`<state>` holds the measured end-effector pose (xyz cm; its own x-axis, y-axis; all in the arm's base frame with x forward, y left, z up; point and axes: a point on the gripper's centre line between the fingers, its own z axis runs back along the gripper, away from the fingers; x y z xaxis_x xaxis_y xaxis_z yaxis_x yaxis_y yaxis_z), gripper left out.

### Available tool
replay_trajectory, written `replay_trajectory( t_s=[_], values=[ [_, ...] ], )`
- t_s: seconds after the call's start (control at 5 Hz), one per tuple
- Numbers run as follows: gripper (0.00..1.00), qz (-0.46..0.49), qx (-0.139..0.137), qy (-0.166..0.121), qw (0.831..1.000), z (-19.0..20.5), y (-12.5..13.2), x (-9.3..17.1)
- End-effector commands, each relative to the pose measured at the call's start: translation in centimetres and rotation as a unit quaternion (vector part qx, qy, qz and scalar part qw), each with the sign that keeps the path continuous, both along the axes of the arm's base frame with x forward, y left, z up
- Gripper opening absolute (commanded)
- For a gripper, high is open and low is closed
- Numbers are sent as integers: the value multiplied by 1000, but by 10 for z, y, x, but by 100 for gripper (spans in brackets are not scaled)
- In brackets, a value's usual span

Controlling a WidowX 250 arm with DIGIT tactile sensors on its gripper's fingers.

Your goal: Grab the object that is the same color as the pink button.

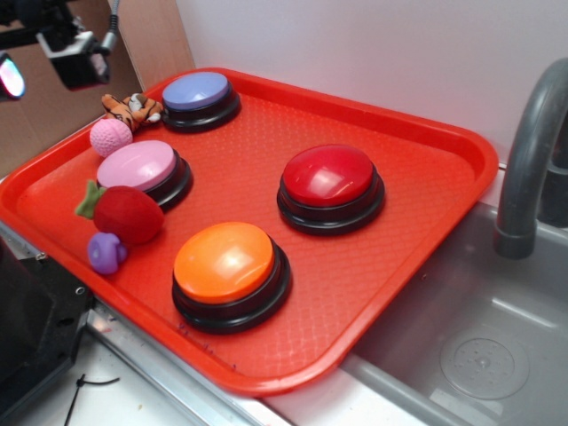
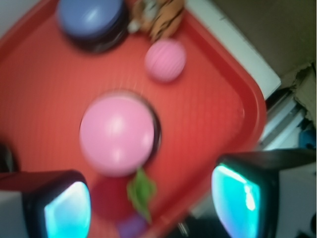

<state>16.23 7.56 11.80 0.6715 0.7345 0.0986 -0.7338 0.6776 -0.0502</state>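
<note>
The small pink ball [image 1: 111, 138] [image 2: 165, 60] lies at the tray's far left edge, between a tiger toy and the pink button [image 1: 138, 166] [image 2: 117, 133]. My gripper [image 2: 151, 206] hangs open and empty well above the tray's left side. Its lit pads [image 2: 67, 210] stand wide apart, and below them are the strawberry's leaf and the tray edge. Both ball and button lie ahead of the fingertips, untouched. In the exterior view one glowing fingertip [image 1: 11, 78] and the dark back of the other show at the top left. The wrist view is blurred.
On the red tray [image 1: 461, 142] also sit a lavender button [image 1: 197, 91], a red button [image 1: 328, 175], an orange button [image 1: 226, 262], a fuzzy strawberry [image 1: 127, 214], a purple knob toy [image 1: 106, 253] and a tiger toy [image 1: 131, 108]. A grey sink [image 1: 479, 337] and faucet [image 1: 528, 160] lie right.
</note>
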Motion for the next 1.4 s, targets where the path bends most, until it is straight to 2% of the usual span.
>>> replay_trajectory(
  t_s=[0.0, 0.2, 0.4, 0.6, 0.8, 1.0, 1.2],
  values=[
    [100, 91, 56, -53, 993, -33, 37, 28],
    [100, 106, 72, -57, 990, -46, 48, 38],
    [100, 111, 54, -58, 991, -63, 60, 40],
    [100, 129, 59, -44, 989, -77, 69, 39],
    [100, 137, 61, -41, 988, -85, 71, 40],
    [19, 136, 68, -43, 987, -89, 72, 40],
    [0, 138, 73, -45, 987, -88, 74, 40]
  ],
)
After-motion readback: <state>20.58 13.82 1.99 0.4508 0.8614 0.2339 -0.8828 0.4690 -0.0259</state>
